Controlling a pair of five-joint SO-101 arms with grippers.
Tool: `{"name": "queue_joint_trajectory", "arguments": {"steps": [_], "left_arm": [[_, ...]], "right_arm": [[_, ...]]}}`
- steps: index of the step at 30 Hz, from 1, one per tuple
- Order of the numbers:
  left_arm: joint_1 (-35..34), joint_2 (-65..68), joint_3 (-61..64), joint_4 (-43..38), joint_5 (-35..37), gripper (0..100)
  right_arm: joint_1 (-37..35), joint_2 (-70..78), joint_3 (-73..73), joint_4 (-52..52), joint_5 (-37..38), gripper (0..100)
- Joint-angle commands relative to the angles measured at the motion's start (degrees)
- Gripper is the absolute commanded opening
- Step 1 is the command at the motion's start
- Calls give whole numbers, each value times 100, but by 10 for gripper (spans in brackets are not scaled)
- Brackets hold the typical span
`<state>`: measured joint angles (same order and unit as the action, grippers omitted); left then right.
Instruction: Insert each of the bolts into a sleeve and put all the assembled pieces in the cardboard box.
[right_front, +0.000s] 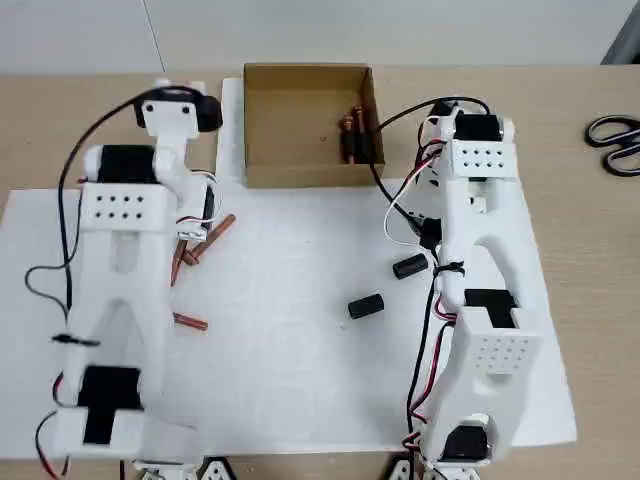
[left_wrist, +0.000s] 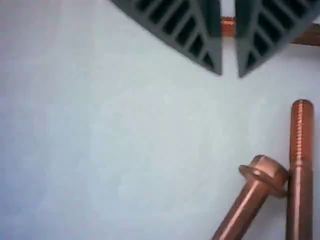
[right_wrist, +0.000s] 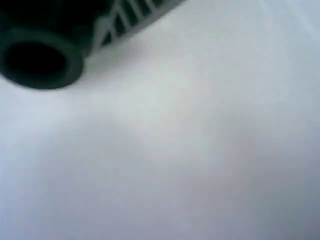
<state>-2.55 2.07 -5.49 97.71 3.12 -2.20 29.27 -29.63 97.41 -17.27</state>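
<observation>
Wooden bench (right_front: 600, 300) | left gripper (left_wrist: 229, 70) slightly apart over a bolt (left_wrist: 227, 26), we judge ready to pinch | right gripper (right_wrist: 115, 22) at sleeve (right_wrist: 37, 57), hold we cannot tell | cardboard box (right_front: 300, 172) far, centred so both arms reach.

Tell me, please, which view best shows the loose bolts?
The high view: it takes in the whole cluster of bolts on the white mat. The left wrist view shows two bolts close up, cropped, and a sliver of a third behind the left gripper. The right wrist view faces a black sleeve.
</observation>
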Motion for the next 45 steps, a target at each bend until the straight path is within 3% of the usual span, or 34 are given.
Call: {"name": "queue_joint_trajectory", "arguments": {"steps": [1,15,45], "left_arm": [[-255,404,-356,26,105,6],[-615,1925,-1446,35,-668,41],[-686,4114,-3152,0,-932,85]], "right_arm": [[4,-400,-18,101,44,3],[-22,-400,-18,110,44,3],[-22,-400,-18,110,53,3]]}}
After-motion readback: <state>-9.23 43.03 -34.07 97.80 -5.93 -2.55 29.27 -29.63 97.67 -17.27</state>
